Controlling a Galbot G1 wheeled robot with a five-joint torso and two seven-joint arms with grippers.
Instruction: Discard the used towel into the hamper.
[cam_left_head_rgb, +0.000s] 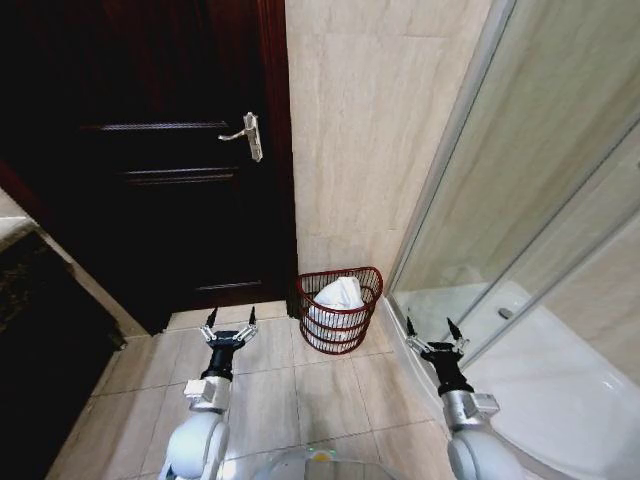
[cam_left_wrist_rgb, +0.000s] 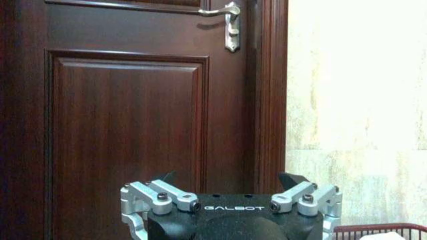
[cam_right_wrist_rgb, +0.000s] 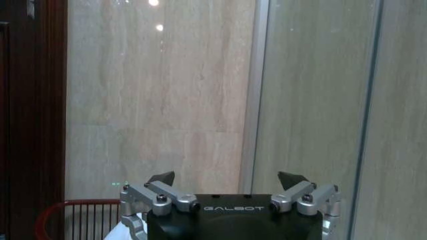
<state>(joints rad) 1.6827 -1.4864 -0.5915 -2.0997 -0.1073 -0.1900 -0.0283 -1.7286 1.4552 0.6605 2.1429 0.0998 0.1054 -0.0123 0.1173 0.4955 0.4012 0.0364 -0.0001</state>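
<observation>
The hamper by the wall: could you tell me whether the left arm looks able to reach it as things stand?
Probably yes. The hamper, with the white towel inside, stands on bare floor tiles ahead and to the right of the open left end effector, and nothing lies between them.

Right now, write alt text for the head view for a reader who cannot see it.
A white towel sits inside the red-brown wire hamper on the tiled floor, between a dark wooden door and a glass shower enclosure. The left gripper and right gripper hang open and empty on either side.
</observation>
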